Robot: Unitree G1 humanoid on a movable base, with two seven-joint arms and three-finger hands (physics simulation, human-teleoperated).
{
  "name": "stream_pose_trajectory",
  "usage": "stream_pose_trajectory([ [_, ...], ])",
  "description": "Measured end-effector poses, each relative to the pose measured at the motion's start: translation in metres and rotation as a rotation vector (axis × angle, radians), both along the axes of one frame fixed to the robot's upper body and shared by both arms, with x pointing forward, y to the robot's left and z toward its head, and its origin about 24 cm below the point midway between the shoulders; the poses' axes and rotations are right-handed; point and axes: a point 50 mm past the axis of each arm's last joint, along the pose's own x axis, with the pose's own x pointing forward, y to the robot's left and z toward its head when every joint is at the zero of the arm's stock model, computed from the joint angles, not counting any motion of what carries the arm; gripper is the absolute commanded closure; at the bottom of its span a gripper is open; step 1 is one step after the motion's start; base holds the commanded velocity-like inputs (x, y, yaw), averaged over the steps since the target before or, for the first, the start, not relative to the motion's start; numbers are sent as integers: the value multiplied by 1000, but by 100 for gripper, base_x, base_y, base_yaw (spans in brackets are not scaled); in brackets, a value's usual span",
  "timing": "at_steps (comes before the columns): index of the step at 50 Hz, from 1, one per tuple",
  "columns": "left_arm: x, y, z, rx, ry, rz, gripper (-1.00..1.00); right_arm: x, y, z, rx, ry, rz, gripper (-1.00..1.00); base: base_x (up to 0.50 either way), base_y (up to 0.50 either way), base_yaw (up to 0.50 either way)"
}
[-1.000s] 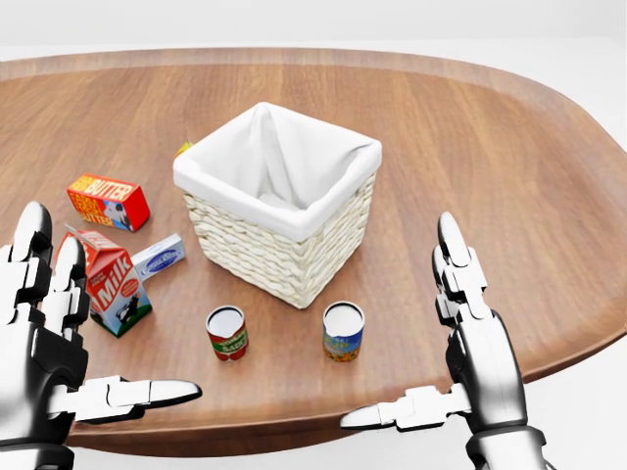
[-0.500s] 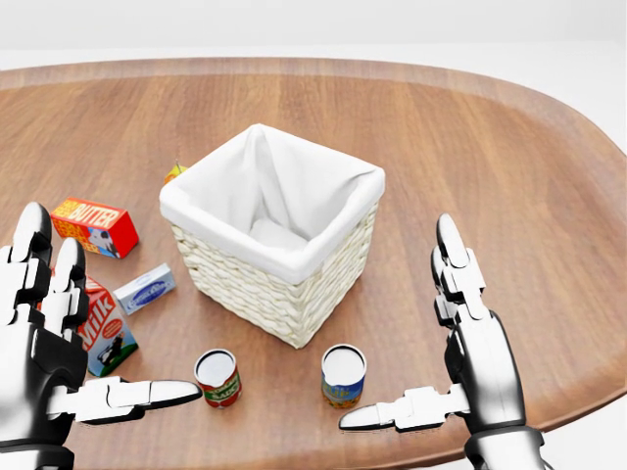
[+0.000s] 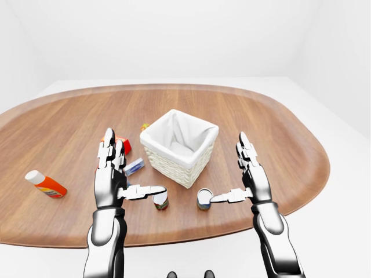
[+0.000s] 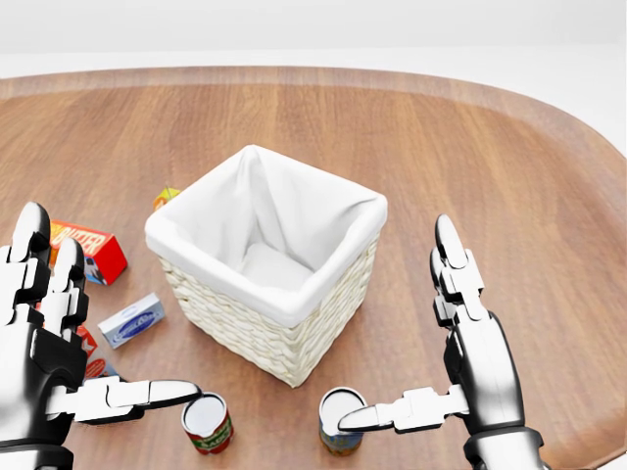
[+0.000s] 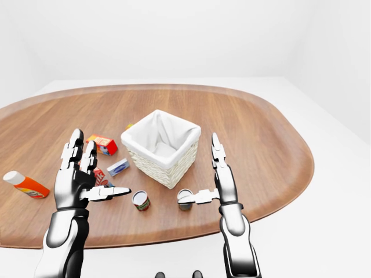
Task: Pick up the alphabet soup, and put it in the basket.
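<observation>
Wicker basket [image 4: 294, 328] (white liner, nothing inside), both hands spread, two cans [image 4: 339, 421] below.

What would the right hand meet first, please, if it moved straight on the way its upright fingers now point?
Probably nothing: the right hand points up the head view over bare table, passing right of the basket. Depth is unclear.

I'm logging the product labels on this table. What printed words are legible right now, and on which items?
"BUTTER": partly readable on the red and orange butter box, cut off by the left hand.
Red-labelled can: print too small to read.
Blue and yellow can: label unreadable, partly behind the right hand thumb.
Small blue and white box: text blurred.
Milk carton: lettering hidden or too small.
Orange bottle: no legible text.
</observation>
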Motion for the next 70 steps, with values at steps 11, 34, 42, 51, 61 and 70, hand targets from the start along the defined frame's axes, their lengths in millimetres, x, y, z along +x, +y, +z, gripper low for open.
stream_pose_trajectory([
  [11, 0, 0, 0, 0, 1, 0, -100, 0, 0, 0, -2, 0, 1, -100, 19, -1, 0],
  [34, 1, 0, -2, 3, 3, -1, -100, -1, 2, -2, -16, -5, 6, -100, 10, -1, 0],
  [42, 1, 0, -2, 3, 3, 0, -100, -2, 2, -2, -28, -8, 8, -100, 0, 0, 0],
  [51, 1, 0, -2, 2, 3, 0, -100, -3, 2, -3, -56, 1, 3, -100, 0, 0, 0],
  [61, 1, -1, -2, 3, 5, 0, -100, -4, 1, -12, -121, 49, 1, -100, 0, 0, 0],
  [70, 1, -1, -3, 3, 5, 1, -100, -5, 1, -22, -167, 95, 10, -100, 0, 0, 0],
])
